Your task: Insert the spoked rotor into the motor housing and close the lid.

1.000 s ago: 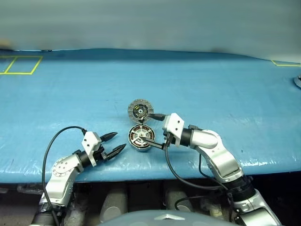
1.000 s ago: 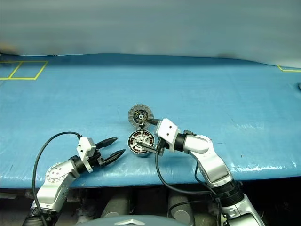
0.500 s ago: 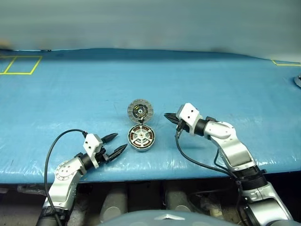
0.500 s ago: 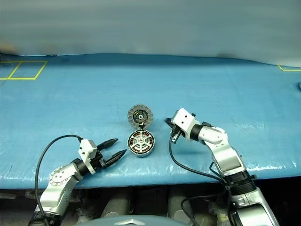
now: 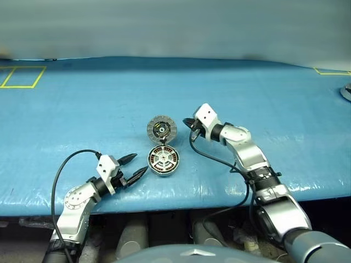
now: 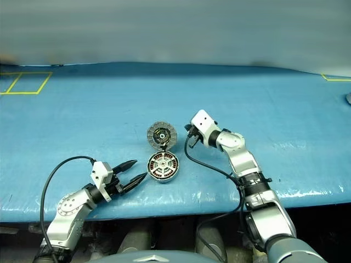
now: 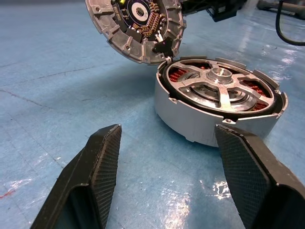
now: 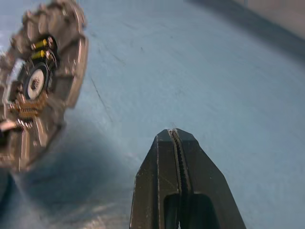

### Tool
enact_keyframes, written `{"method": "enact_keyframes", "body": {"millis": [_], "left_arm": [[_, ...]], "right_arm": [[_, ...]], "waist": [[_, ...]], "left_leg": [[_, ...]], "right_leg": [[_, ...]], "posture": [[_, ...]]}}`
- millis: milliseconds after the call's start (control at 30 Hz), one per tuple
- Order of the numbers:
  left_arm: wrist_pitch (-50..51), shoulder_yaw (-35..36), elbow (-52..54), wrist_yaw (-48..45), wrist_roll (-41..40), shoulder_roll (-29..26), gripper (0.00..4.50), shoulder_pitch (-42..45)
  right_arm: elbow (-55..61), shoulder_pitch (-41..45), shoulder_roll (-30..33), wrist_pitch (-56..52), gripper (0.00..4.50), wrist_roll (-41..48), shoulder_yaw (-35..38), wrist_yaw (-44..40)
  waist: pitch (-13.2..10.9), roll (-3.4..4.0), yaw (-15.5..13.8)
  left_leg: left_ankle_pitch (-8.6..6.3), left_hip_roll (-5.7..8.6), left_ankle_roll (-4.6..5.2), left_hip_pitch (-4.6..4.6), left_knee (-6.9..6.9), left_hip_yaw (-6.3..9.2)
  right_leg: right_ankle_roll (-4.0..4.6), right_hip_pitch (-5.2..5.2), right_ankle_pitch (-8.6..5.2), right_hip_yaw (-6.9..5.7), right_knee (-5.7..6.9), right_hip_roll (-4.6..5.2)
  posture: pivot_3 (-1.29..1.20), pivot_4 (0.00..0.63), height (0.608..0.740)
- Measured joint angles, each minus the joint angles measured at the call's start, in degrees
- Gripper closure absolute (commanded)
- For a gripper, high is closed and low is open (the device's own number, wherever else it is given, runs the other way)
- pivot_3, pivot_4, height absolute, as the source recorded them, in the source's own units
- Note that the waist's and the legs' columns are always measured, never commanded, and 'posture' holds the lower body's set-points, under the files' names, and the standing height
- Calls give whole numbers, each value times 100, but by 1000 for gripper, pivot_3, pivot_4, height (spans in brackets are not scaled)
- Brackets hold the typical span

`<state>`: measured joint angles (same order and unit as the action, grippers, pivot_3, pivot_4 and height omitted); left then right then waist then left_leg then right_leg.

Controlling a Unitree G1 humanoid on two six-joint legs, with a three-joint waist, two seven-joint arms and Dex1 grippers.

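Blue table (image 5: pixel 82 104) carries one motor housing (image 5: pixel 164 161), spoked rotor (image 7: pixel 220 89) seated, lid (image 5: pixel 162 128) raised behind. You have the left gripper (image 5: pixel 136 166) spread wide beside the housing, the right gripper (image 5: pixel 190 124) pinched empty.

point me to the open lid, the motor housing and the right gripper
round grey lid with ribbed silver rim (image 5: pixel 162 129), left eye view, on its dark centre.
round silver-grey motor housing with copper windings (image 7: pixel 190 125), left wrist view, on its outer side wall.
right gripper (image 8: pixel 177 138), right wrist view, at the tips of its shut black fingers.

Noted blue tabletop (image 5: pixel 82 109), glossy and wrinkled. Saw yellow tape rectangle (image 5: pixel 22 76) at far left corner, another yellow tape mark (image 5: pixel 332 72) at far right edge.
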<state>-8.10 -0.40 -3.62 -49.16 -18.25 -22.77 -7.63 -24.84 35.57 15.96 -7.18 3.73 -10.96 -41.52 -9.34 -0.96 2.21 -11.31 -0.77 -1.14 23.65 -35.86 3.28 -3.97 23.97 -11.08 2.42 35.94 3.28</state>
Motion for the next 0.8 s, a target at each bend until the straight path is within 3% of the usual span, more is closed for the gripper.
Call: {"method": "enact_keyframes", "body": {"millis": [233,467,800], "left_arm": [[-15,13,2,117,8,-5,1182,-125],[-16,16,2,157,7,-10,1182,-117],[-11,72,-9,131,-39,-43,1182,-48]], "right_arm": [[-211,342,-362,82,4467,499,-63,-1224],[-42,293,-401,83,4467,663,-150,-1897],[1175,-619,331,75,4467,470,-574,-2305]], "waist": [[-4,7,-4],[-7,12,0],[-8,14,-8]], "left_leg": [[0,0,0,-5,-1,4],[0,-1,0,-7,-1,4],[0,-1,-1,-7,-2,3]], "right_leg": [[0,-5,0,-1,1,-1],[1,-4,0,-1,4,-3],[1,-3,-1,-1,5,-2]], "posture": [[0,150,740],[0,150,740],[0,150,740]]}}
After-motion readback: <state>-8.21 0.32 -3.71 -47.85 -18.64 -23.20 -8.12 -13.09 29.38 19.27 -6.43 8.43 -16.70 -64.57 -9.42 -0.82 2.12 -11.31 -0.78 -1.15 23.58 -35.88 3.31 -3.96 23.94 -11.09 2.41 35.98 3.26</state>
